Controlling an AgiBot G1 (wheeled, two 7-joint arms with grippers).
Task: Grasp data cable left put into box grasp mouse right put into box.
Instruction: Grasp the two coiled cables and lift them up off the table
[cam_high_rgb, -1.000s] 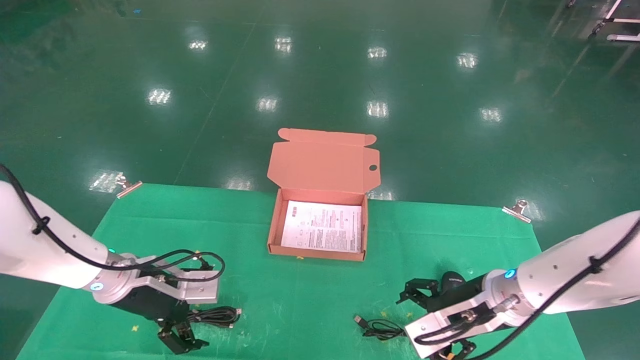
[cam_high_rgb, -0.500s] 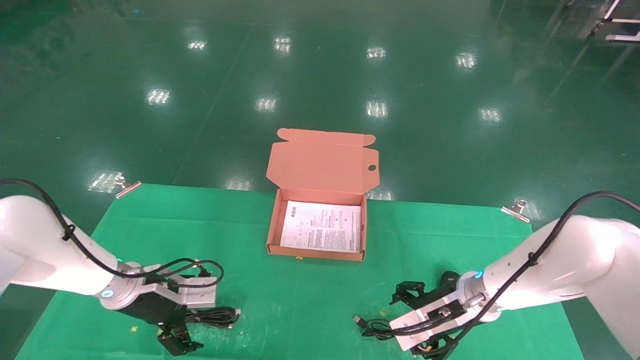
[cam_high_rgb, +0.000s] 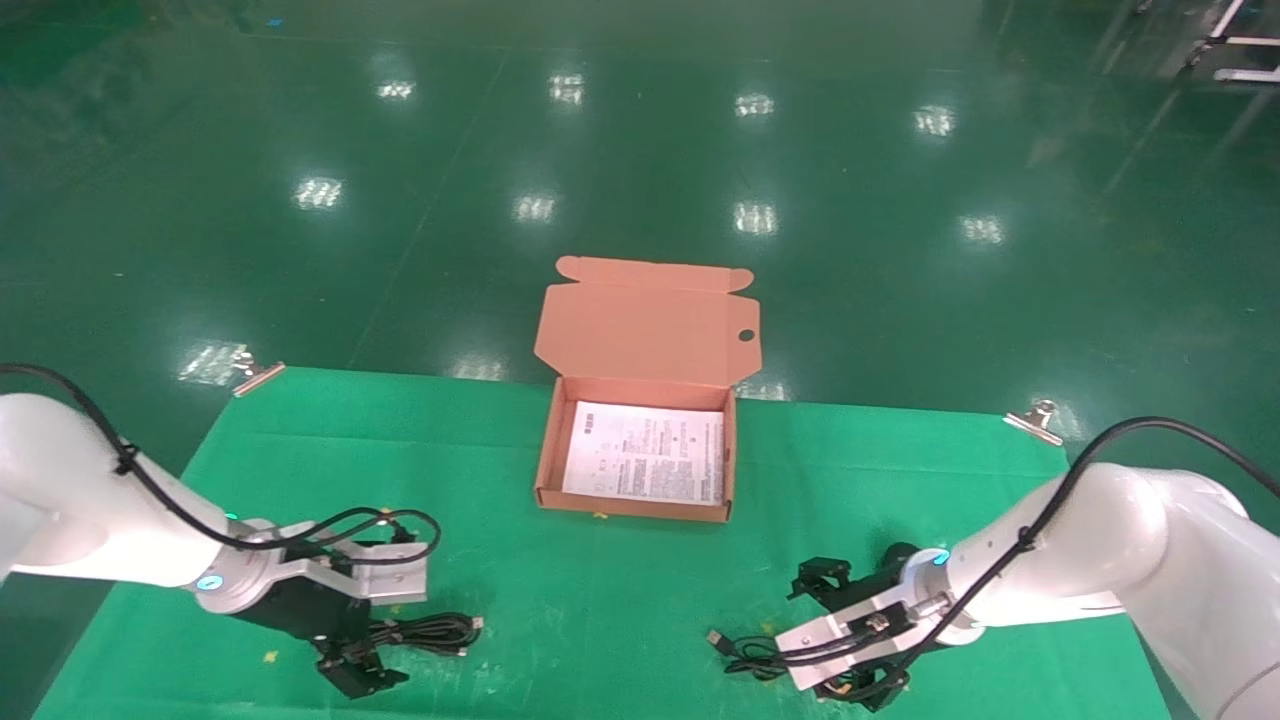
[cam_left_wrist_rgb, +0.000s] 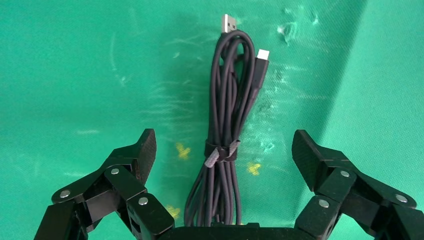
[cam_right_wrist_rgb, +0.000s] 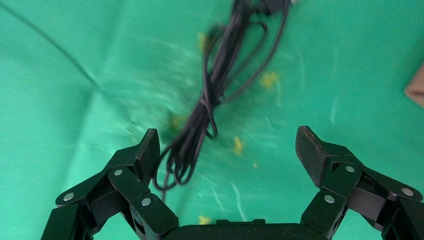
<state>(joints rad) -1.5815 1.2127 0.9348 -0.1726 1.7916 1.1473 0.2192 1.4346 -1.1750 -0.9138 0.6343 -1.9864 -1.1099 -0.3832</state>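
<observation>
Left gripper (cam_left_wrist_rgb: 222, 150): fingers spread wide, straddling the data cable (cam_left_wrist_rgb: 225, 130).
Data cable: lower left of the head view, long axis left-right, plug pointing right.
Right gripper (cam_right_wrist_rgb: 227, 150): open, over the mouse cord (cam_right_wrist_rgb: 210, 105).

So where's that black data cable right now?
In the head view the data cable lies on the green mat near its front left, between the fingers of the open left claw, left of the box.

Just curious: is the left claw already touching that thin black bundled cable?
Apart. The left wrist view shows green cloth between the left gripper fingers and the data cable.
</observation>
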